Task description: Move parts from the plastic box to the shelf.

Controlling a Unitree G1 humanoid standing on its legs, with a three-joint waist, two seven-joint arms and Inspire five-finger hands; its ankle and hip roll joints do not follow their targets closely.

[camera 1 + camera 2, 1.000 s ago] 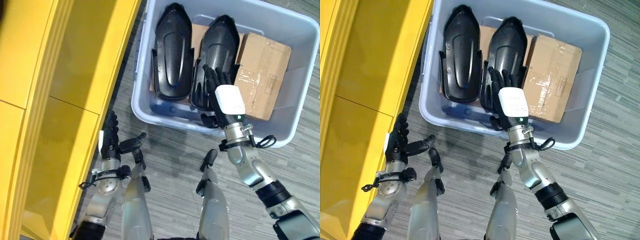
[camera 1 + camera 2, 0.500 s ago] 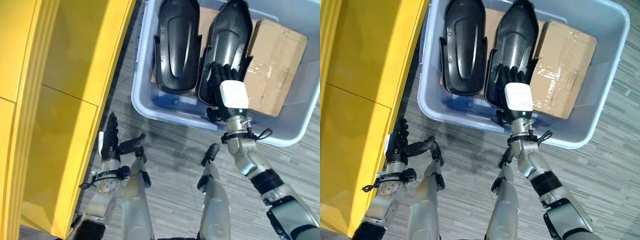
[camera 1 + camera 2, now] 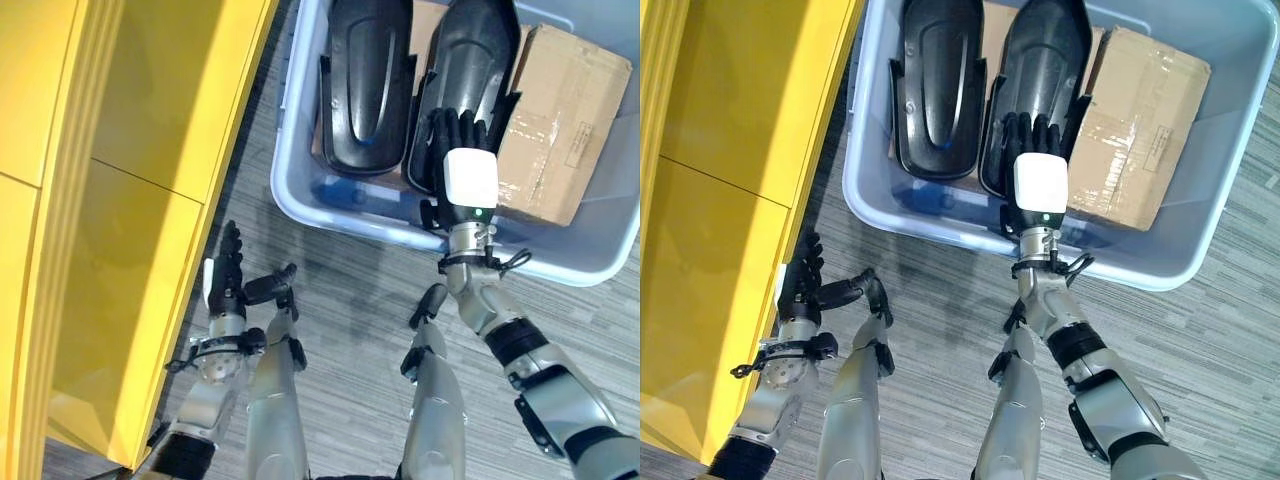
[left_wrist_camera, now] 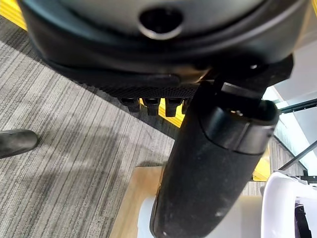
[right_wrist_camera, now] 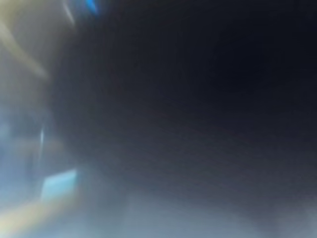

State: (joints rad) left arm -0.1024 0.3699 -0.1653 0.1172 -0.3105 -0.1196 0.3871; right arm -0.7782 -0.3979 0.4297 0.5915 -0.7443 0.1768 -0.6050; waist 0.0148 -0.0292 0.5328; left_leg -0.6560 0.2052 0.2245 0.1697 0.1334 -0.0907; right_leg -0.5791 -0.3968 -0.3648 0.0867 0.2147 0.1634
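A: Right hand [image 3: 467, 175]?
B: Reached into the grey plastic box [image 3: 300, 195], fingers laid over the near end of the right black moulded part [image 3: 470, 60]. Gripped or just resting, couldn't tell (wrist view was a blur).
A: Other parts?
B: Second black part [image 3: 365, 70] beside it, cardboard box [image 3: 560, 110] against the far side. All in the box, lying loosely with room to spare.
A: Left hand [image 3: 228, 285]?
B: Idle, fingers straight, over the floor by the yellow shelf [image 3: 150, 150].
A: Labels?
B: Carton's sticker was unreadable.
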